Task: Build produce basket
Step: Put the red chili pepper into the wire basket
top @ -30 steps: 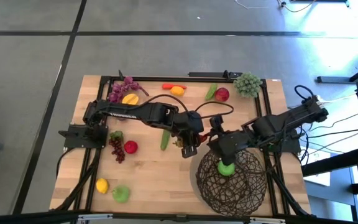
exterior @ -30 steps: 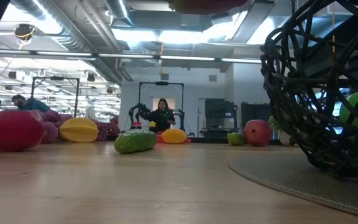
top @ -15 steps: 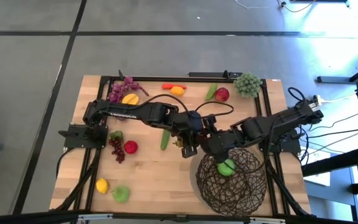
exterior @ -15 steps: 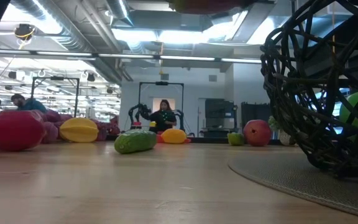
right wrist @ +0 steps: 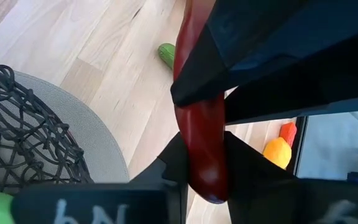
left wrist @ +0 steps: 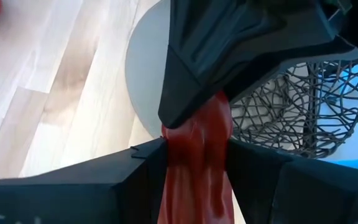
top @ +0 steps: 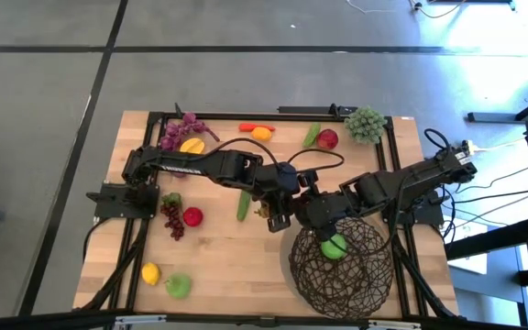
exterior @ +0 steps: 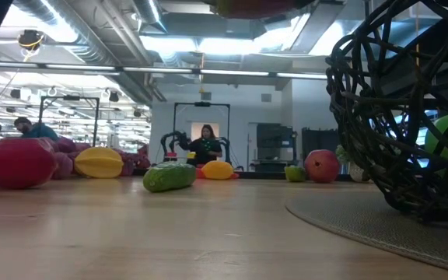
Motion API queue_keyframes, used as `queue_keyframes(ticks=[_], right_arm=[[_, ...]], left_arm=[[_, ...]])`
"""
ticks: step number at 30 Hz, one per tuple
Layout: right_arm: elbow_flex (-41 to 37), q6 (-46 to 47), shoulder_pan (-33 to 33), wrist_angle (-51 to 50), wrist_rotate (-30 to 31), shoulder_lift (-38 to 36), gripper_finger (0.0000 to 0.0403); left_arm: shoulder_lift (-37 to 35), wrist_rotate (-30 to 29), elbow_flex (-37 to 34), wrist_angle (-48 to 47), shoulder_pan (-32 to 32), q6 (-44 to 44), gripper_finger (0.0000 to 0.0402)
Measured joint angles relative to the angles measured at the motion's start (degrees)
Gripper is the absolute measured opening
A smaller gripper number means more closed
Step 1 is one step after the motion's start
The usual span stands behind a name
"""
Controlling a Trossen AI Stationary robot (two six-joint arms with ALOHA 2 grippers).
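A red chili (left wrist: 199, 163) hangs above the table between my two grippers, just left of the basket (top: 342, 268). The basket is a dark woven bowl on a grey round mat (left wrist: 143, 74), with a green apple (top: 335, 246) inside. My left gripper (left wrist: 197, 157) reaches in from the table's left and is shut on the chili. My right gripper (right wrist: 205, 163) comes from the right, over the basket's far rim, and is shut on the same chili. In the high view both grippers (top: 296, 206) meet nose to nose. My left gripper pinches the chili's body (left wrist: 191, 180) between its two fingers, slanting down from the table's left. The chili runs along the fingers and sticks out ahead into the other gripper, clear of the table. My right gripper pinches the chili near its rounded end (right wrist: 205, 177) between its two fingers, slanting down from the table's right. The chili lies along the fingers, and its other end reaches up into the left gripper.
A cucumber (top: 243, 205) lies left of the grippers. A red apple (top: 192, 216) and red grapes (top: 172, 220) lie farther left, a lemon (top: 150, 272) and green apple (top: 179, 285) at the near left. More produce lines the far edge, with a grey-green head like broccoli.
My right gripper has moved toward the table's left and a little down, closing up on my left gripper and the chili it holds. The left arm has kept still.
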Motion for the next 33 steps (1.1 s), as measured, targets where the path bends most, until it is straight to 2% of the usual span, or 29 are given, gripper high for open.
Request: queue_keyframes(ticks=[12, 21, 25, 33], right_arm=[[0.0, 0.33, 0.0, 0.16, -0.15, 0.0, 0.0061], [0.0, -0.21, -0.04, -0.07, -0.09, 0.0, 0.006], [0.02, 0.83, -0.31, 0.3, -0.26, 0.0, 0.006], [0.02, 1.61, -0.37, -0.39, -1.51, 0.07, 0.006]], left_arm=[[0.0, 1.37, 0.0, 0.05, 0.03, 0.09, 0.0132], [0.02, -0.83, -0.04, 0.18, -0.01, -3.0, 0.0157], [-0.53, 0.93, -0.13, 0.15, 0.08, -1.46, 0.0157], [-3.16, -0.85, 0.0, 0.1, -0.26, 0.9, 0.0157]])
